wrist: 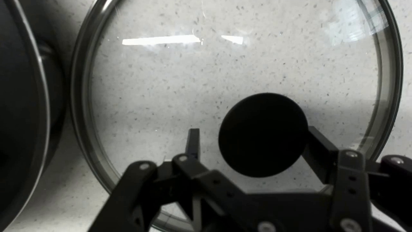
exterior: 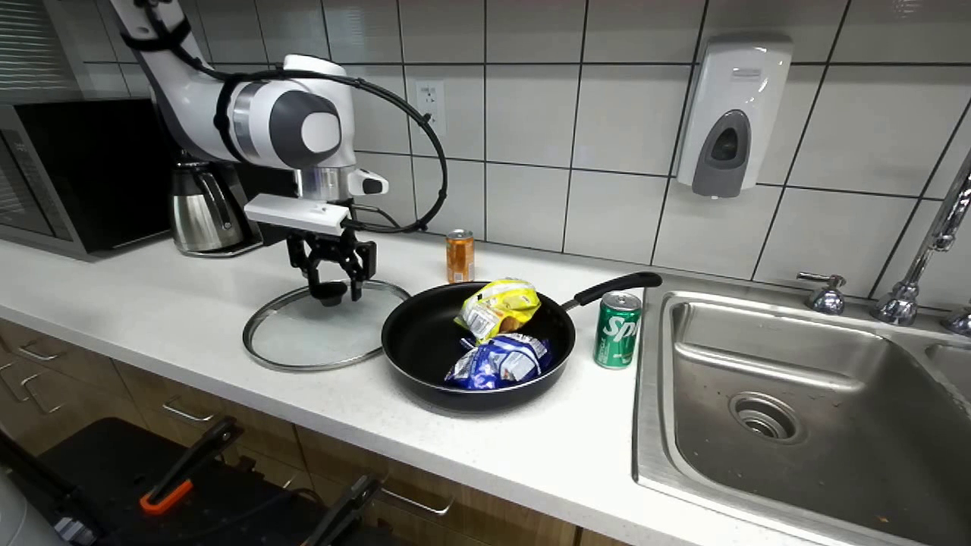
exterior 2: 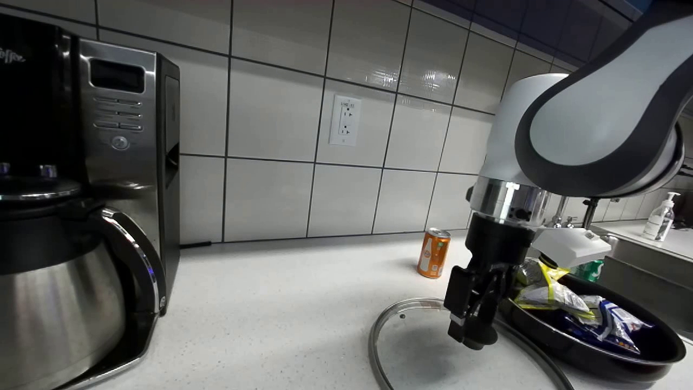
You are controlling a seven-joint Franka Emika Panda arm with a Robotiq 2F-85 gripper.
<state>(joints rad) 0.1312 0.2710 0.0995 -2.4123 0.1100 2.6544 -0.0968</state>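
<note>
Our frying pan holds a yellow snack bag and a blue bag, Sprite can nearby. We see the gripper wide at the lid knob

Bright, even light washes the white speckled bench, leaving a soft shadow below the round black frying pan. In the wrist view, glare streaks the metal-rimmed clear glass lid; its black disc-shaped knob sinks into solid darkness and the black jointed pincer looks slightly soft. Glossy pale rectangular wall tiles carry rippled highlights in an exterior view, dimming toward the upper right.
</note>
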